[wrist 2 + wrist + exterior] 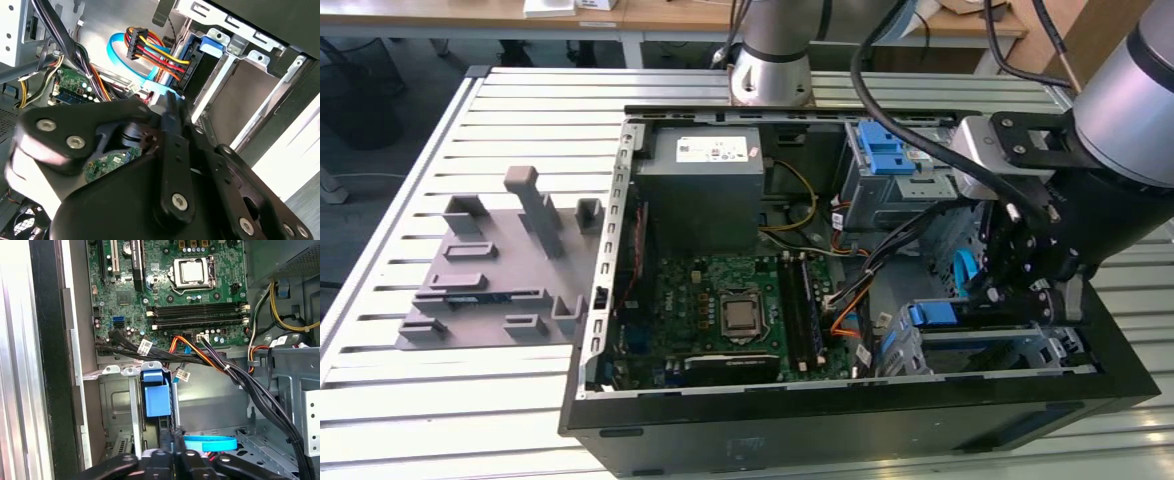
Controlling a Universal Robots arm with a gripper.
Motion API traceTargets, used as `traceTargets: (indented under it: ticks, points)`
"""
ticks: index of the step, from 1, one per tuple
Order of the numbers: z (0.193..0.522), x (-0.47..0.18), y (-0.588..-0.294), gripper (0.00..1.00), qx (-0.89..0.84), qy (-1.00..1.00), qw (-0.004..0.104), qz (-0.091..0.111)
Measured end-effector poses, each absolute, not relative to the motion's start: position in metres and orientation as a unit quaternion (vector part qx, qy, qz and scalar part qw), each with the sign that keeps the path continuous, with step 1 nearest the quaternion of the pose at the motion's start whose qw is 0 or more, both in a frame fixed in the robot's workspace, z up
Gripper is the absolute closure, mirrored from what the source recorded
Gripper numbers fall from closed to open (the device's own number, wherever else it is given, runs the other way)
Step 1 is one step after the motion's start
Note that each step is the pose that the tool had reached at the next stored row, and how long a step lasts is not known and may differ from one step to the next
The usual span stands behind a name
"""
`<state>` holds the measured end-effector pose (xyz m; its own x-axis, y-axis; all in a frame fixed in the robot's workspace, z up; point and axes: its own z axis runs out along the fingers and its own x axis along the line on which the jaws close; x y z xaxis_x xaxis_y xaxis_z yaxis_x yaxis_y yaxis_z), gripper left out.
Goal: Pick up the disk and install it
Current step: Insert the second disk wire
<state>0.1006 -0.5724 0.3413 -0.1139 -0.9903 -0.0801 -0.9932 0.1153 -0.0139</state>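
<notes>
Fingers [179,442] of one gripper [171,440] are sitting narrowly together, just beside one disk [156,396] that is standing in the drive cage [120,371] of one open computer case [607,300].

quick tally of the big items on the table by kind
open computer case: 1
grey slotted fixture plate: 1
robot arm with gripper, reaching into the case's drive bay: 1
total: 3
</notes>
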Motion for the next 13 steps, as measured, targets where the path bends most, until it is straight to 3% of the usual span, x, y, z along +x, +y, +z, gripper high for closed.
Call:
traceTargets:
  ticks: [3, 13]
  points:
    - [0.3394, 0.1008, -0.5724, 0.89, -0.665, 0.746, 0.034, 0.021]
    - [0.3335, 0.1018, -0.5724, 0.89, -0.665, 0.746, 0.035, 0.021]
